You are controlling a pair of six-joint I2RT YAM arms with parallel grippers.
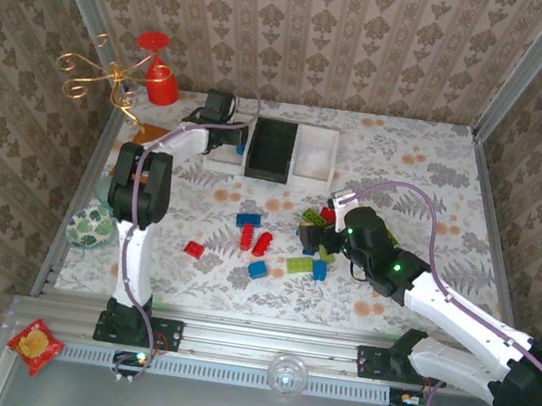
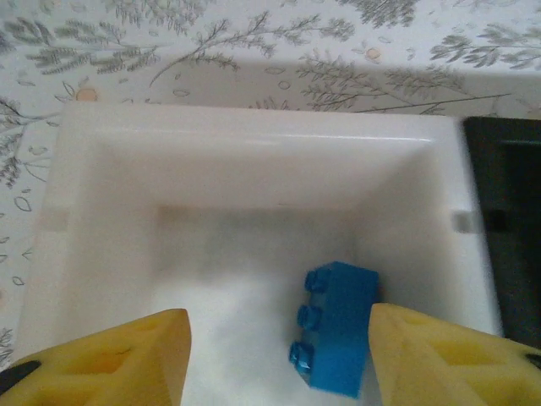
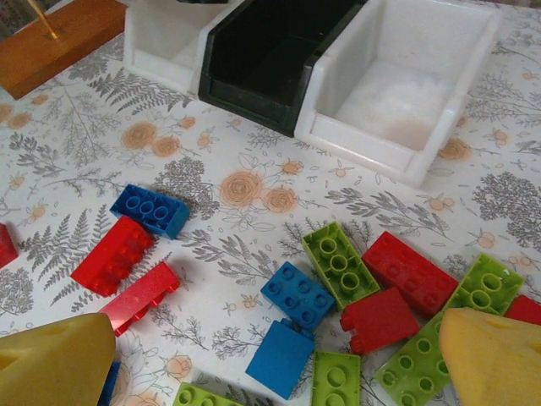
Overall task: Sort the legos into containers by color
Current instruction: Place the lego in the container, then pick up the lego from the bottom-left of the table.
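My left gripper hangs open over the left white bin. A blue brick lies inside the bin, close beside the right yellow finger, with a wide gap to the left finger. From above, this gripper is at the bin row: white bin, black bin, white bin. My right gripper is open over the pile of legos. Between its fingers lie blue bricks, lime green bricks and red bricks. More red bricks and a blue one lie to the left.
A red cup and a gold wire stand on an orange-brown board stand at the back left. A green patterned object sits at the table's left edge. Loose bricks are scattered mid-table.
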